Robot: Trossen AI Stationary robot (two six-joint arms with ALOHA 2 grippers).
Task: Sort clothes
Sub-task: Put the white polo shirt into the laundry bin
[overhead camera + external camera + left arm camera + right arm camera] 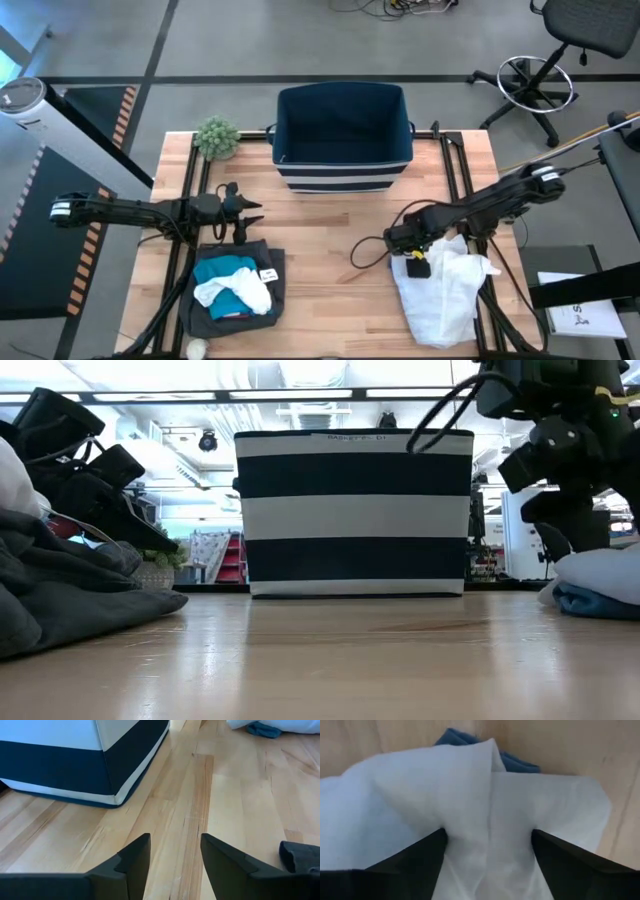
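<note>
Two clothes piles, one striped bin

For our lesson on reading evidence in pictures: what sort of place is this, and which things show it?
Probably a robotics lab or workshop: a wooden table carries two robot arms, an office chair stands on a marked concrete floor, and cables lie behind the striped bin.

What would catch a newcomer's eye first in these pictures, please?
The navy bin with white stripes stands at the table's far middle. On the right, a large white garment lies near the front edge, with the right end effector open over its top end. On the left, a dark grey garment carries teal and white pieces, with the left end effector open just behind it.
</note>
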